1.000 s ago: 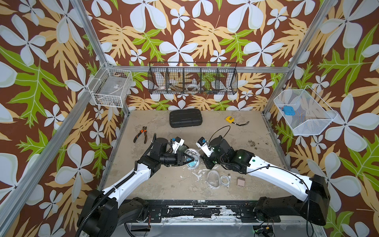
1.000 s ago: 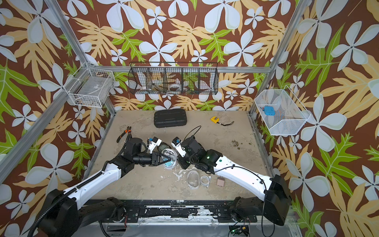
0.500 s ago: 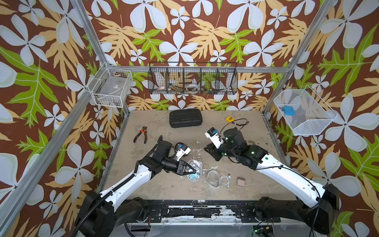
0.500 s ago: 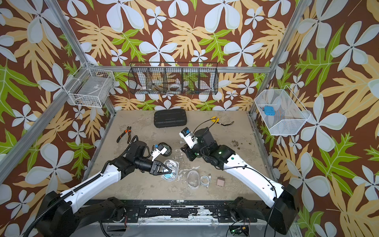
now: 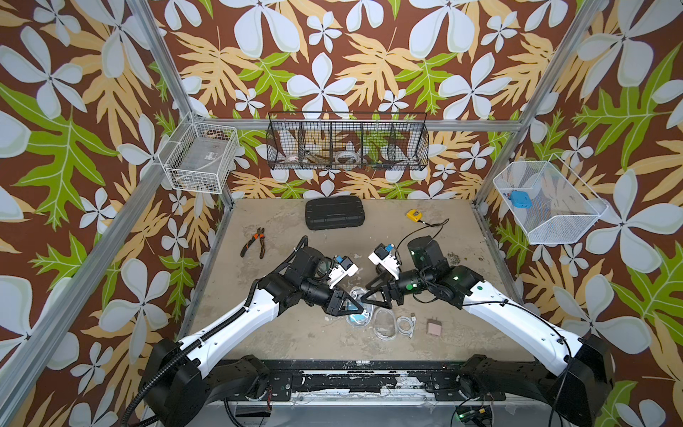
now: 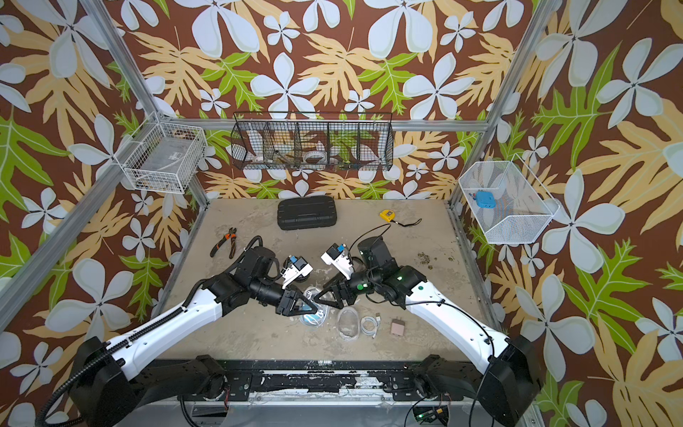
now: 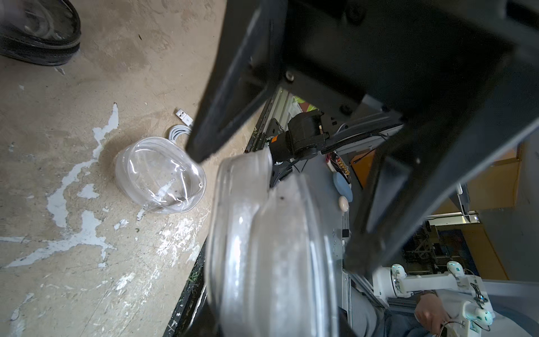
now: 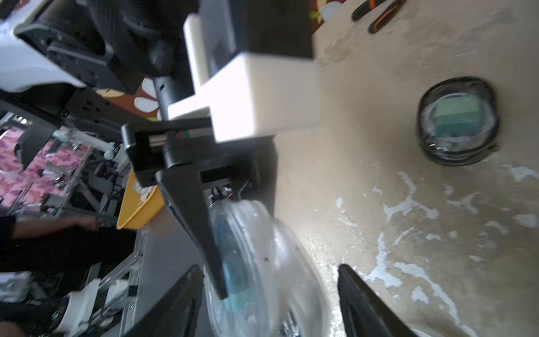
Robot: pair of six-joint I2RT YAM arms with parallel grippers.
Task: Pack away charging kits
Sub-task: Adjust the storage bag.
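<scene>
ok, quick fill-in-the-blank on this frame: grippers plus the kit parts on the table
1. The left gripper is shut on a clear oval case holding a teal plug; the right gripper facing it has its jaws ____.
2. On the table, between the empty clear case and the pink plug, lies a coiled white ____.
3. The pliers lie on the ____ arm's side of the table.

Missing words: open; cable; left.

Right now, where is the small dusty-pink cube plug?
In both top views, the pink plug lies front-right on the table, beside the coiled white cable.
</scene>
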